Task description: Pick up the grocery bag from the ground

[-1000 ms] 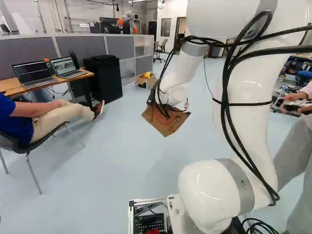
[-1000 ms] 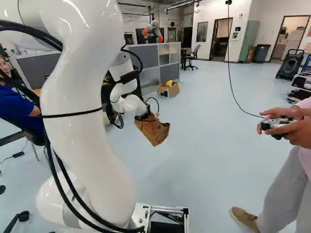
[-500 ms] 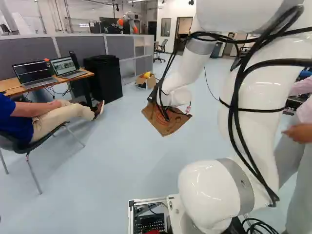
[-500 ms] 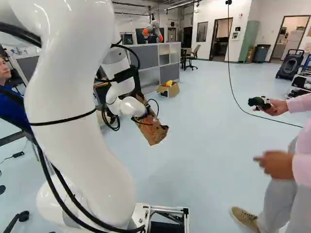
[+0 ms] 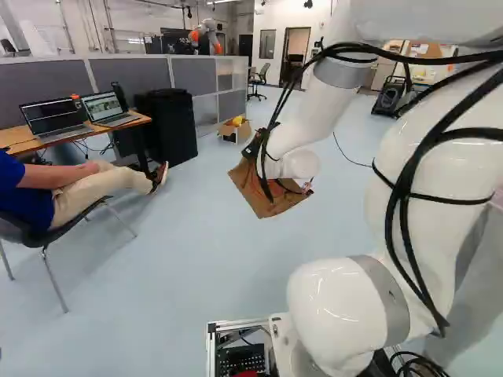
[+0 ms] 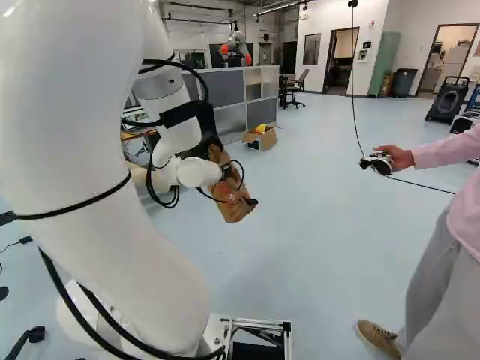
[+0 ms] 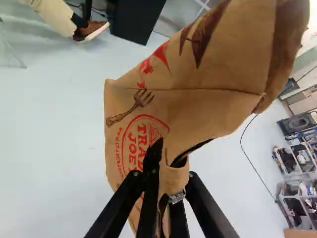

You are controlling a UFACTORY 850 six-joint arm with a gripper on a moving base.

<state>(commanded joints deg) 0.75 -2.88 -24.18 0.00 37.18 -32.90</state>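
My gripper [image 6: 226, 172] is at the end of the arm, its fingertips hidden by the bag and cables in the right base view. The brown paper grocery bag [image 6: 238, 204] hangs from it, tilted and off the floor. In the left base view the bag [image 5: 266, 201] shows partly behind the wrist and cables. The wrist view has the gripper [image 7: 167, 184] shut on a folded edge of the bag [image 7: 198, 106], whose printed side spreads ahead of the fingers. The pinched paper partly hides the fingertips.
A person stands at the right of the right base view; another sits by the desk [image 5: 140, 119] with laptops. A black bin [image 5: 169, 129], a cardboard box [image 6: 264, 140] and grey partitions [image 6: 225, 88] stand beyond the bag. Another robot [image 6: 236, 49] is behind them.
The upper arm has swung rightward in the left base view and leftward in the right base view. The held bag has turned slightly with the wrist. The base has not moved.
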